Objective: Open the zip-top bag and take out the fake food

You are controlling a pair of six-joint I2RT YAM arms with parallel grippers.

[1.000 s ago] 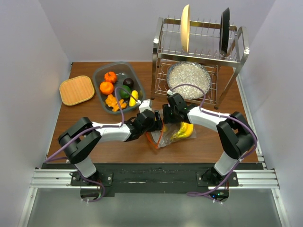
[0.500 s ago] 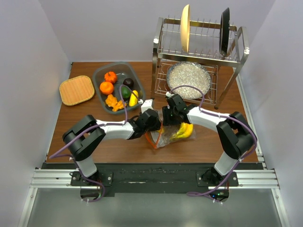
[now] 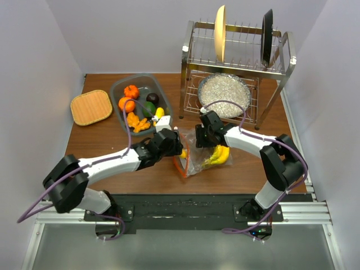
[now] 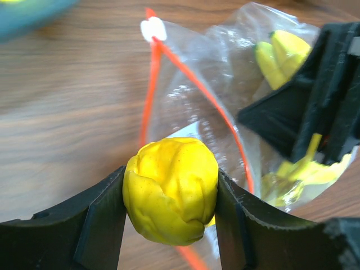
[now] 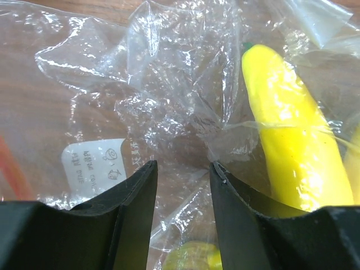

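Rack: dish rack [image 3: 242, 59] stood back right, clear of both arms.
Tub: grey tub [image 3: 115, 85] of fruit set back left, beyond the left arm.
Bag: bag [image 3: 197, 164] laid mid-table, mouth spread; bananas [image 5: 292, 146] kept inside.
Right: right gripper [image 5: 183, 180] part open over bag film.
Left: left gripper [image 4: 169, 188] clamped on lemon [image 4: 170, 190] at the mouth.
Change: left arm drawn back leftward; bag unmoved.

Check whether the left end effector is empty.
No, the left end effector clamps a yellow lemon at the bag's open mouth.
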